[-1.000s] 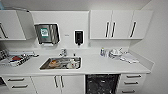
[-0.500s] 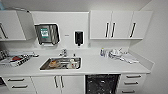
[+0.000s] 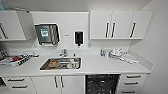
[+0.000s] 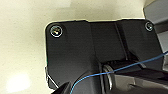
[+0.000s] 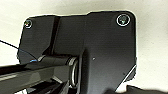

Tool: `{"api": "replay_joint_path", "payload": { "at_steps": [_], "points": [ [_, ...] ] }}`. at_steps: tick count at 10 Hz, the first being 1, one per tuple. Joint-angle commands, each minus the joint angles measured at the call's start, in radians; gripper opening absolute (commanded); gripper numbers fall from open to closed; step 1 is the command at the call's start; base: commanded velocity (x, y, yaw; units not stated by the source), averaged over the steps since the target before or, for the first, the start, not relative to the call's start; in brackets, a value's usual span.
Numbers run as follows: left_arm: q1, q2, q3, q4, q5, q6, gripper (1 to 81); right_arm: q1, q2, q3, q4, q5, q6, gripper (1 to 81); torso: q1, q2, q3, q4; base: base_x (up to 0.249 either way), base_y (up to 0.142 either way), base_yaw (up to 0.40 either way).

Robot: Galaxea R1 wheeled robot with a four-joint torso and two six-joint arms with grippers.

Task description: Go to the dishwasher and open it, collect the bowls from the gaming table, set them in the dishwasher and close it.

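Where we stand: we face a white kitchen run head-on; the dishwasher [image 3: 102,84] sits below the tabletop [image 3: 100,65], low in the head view and right of centre
Dishwasher state: we see a dark, glossy front with pale reflections; we judge it is shut, though the door's lower part lies below the head view's lower edge and we cannot see it
Key relation: the dishwasher lies ahead of us, low and somewhat to the right; that would favour our right arm, as a judgement only
Long axis: the front runs wide across, level with the tabletop edge, between the white cabinet doors [image 3: 58,83] and the drawer stack [image 3: 132,82]
Left fingers: the left wrist view gives the dark plate over a pale floor; we cannot tell how they stand or whether they hold anything
Right fingers: the same in the right wrist view; we cannot tell
Bowls: none that we can pick out; something orange-brown lies in the sink [image 3: 61,63], too blurred to name
Materials: tabletop smooth, matt white; sink brushed metal, rectangular, cluttered; cupboards flat white with dark bar handles
Other things: a soap dispenser [image 3: 78,38] on the wall; white crockery [image 3: 116,53] heaped on the right; a dish rack [image 3: 17,60] on the left
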State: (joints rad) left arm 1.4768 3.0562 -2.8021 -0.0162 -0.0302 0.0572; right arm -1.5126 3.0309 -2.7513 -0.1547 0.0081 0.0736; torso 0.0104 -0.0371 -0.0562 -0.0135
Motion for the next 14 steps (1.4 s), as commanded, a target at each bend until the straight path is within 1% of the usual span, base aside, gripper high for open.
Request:
{"api": "replay_joint_path", "payload": {
  "at_steps": [1, 4, 6, 8, 10, 13, 14],
  "points": [
    [-0.051, 0.0, -0.002, -0.005, 0.046, 0.01, 81.1, 0.042, 0.002, 0.004, -0.003, -0.053, -0.003, 81.1, 0.0, 0.0, 0.0, 0.0, 0.0, 0.0, 0.0],
    [-0.051, 0.003, -0.002, -0.005, 0.047, 0.013, 81.1, 0.044, 0.004, 0.004, -0.005, -0.053, -0.003, 81.1, 0.0, 0.0, 0.0, 0.0, 0.0, 0.0, 0.0],
    [-0.051, -0.002, -0.002, -0.007, 0.047, 0.004, 81.1, 0.047, 0.005, 0.003, -0.005, -0.053, -0.003, 81.1, 0.0, 0.0, 0.0, 0.0, 0.0, 0.0, 0.0],
    [-0.051, -0.003, -0.002, -0.007, 0.049, 0.004, 81.1, 0.048, 0.005, 0.0, -0.005, -0.053, -0.003, 81.1, 0.0, 0.0, 0.0, 0.0, 0.0, 0.0, 0.061],
    [-0.051, -0.003, -0.002, -0.007, 0.052, 0.006, 81.1, 0.048, 0.005, 0.001, -0.005, -0.053, -0.008, 81.1, 0.0, 0.0, 0.0, 0.0, 0.0, 0.0, 0.252],
    [-0.051, -0.013, -0.002, -0.005, 0.05, 0.009, 81.1, 0.048, 0.009, 0.004, -0.005, -0.053, -0.012, 81.1, -0.001, 0.0, 0.0, 0.0, 0.0, 0.0, 0.345],
    [-0.051, -0.009, -0.002, 0.001, 0.052, 0.01, 81.1, 0.048, 0.009, 0.004, -0.005, -0.053, -0.012, 81.1, 0.0, 0.0, 0.0, 0.0, 0.0, 0.0, 0.358]
  ]
}}
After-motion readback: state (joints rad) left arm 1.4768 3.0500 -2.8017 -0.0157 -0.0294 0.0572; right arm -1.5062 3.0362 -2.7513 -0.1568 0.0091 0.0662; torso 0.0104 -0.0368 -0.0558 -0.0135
